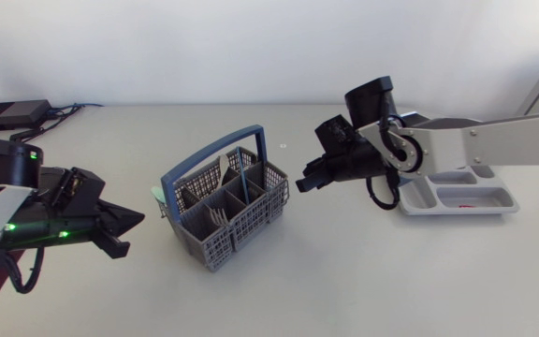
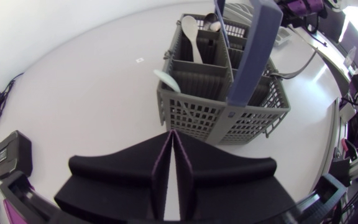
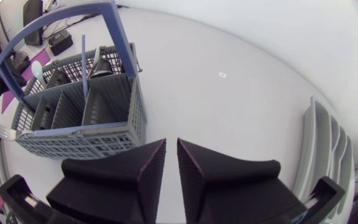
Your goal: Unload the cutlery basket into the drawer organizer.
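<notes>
Left side first: the left arm's matte black gripper [image 1: 129, 229] sat low over the white table [image 1: 344, 281], well short of the basket, and the left wrist view showed its two wedge fingers [image 2: 123, 174] pressed together at the tips with nothing between them.

Dead ahead of those fingers stood the grey plastic lattice cutlery basket with the blue arched handle [image 1: 225, 208], upright on the table just left of centre. Cutlery was in there. A white spoon [image 2: 190, 31] leaned in a far compartment, and a pale utensil tip [image 2: 166, 81] poked out at the near corner.

Over on the right, the right arm reached in past the organizer. Its black gripper [image 1: 301, 182] hung just beside the basket's right-hand end, not touching it. Its own camera showed the fingers [image 3: 229, 180] a narrow slit apart, holding nothing, with the basket [image 3: 82, 112] ahead and off to one side.

The pale grey plastic drawer organizer tray [image 1: 457, 192] lay flat on the table's right, partly under the right arm and well apart from the basket. Its ridged edge [image 3: 328, 149] showed beside the right gripper.
</notes>
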`<action>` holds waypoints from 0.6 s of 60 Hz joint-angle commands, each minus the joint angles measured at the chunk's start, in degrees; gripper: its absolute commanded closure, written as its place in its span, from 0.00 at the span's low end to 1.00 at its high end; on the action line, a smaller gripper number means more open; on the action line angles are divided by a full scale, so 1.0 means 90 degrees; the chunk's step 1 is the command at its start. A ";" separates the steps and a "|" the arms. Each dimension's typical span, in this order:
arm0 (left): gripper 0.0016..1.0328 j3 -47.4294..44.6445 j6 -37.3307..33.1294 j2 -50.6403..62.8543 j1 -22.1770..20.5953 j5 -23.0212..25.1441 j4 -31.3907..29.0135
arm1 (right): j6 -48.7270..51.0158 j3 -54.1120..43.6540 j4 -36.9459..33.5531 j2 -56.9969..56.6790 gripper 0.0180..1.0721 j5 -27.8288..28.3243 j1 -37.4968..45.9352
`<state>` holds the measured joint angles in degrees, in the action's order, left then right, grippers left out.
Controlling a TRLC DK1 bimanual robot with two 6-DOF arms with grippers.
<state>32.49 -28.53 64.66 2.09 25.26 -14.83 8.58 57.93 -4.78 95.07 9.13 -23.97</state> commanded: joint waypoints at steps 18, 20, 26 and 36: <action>0.97 0.0355 0.0368 0.1360 -0.0603 0.0084 0.0730 | -0.0309 0.0926 0.0072 0.1058 0.91 0.0597 -0.0052; 0.97 0.0394 0.0407 0.1448 -0.0623 0.0084 0.0827 | -0.0309 0.0917 0.0062 0.1039 0.91 0.0734 -0.0062; 0.97 0.0599 0.0504 0.1751 -0.0691 0.0084 0.1062 | -0.0299 0.0760 0.0072 0.0873 0.91 0.1193 -0.0130; 0.97 0.0902 0.0573 0.2171 -0.0759 0.0084 0.1267 | -0.0240 0.0487 0.0081 0.0628 0.91 0.1496 -0.0286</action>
<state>37.65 -24.80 81.54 -3.68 25.04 -5.04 7.27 64.23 -4.45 102.87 19.94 -24.71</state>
